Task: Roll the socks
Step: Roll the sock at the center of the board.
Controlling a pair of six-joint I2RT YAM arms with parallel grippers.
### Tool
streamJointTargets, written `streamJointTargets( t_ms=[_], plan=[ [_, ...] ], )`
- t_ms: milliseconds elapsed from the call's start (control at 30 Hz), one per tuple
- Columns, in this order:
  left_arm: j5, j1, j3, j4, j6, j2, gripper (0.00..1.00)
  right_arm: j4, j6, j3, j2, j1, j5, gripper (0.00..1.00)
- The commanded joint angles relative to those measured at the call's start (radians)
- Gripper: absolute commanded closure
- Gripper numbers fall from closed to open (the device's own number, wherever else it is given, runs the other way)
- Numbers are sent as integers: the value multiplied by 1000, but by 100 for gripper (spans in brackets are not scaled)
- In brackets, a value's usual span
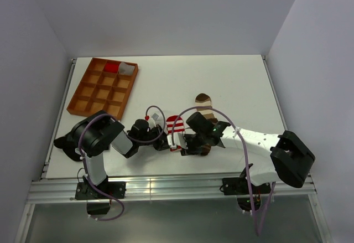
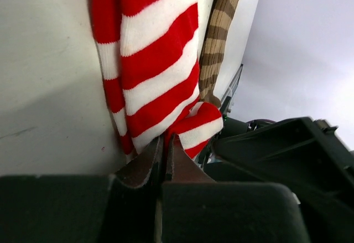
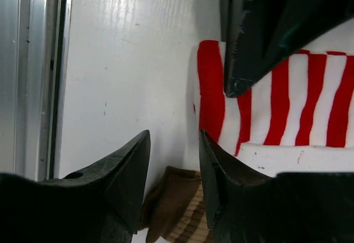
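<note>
The red-and-white sock (image 1: 176,124) lies flat near the table's front middle. The brown-and-tan sock (image 1: 205,106) lies to its right, its near end under the right arm. My left gripper (image 1: 164,141) is at the red-and-white sock's near end. In the left wrist view the gripper (image 2: 165,141) is shut, pinching a folded-up edge of that sock (image 2: 160,60); the brown-and-tan sock (image 2: 217,38) lies beside it. My right gripper (image 3: 174,136) is open just above the table. The dark end of the brown-and-tan sock (image 3: 180,207) lies between its jaws, with the red-and-white sock (image 3: 276,104) to its right.
An orange compartment tray (image 1: 83,96) stands at the back left with a red roll (image 1: 112,67) and a grey roll (image 1: 126,68) in its far cells. The table's metal front rail (image 3: 33,77) runs close to the right gripper. Both arms crowd the front middle.
</note>
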Motion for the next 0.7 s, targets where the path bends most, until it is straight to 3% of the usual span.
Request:
streamJointTargets(
  t_ms=[0,300,667],
  plan=[
    [-33,-7,-40,-380,86,53,100,126,-7,-15,-7,47,112,53],
    [-10,-5,-30,-368,89,67,100,210,-6,-42,25,107,221,56],
    [-4,7,-34,-372,97,55,100,181,-24,-36,76,132,273,55]
  ],
)
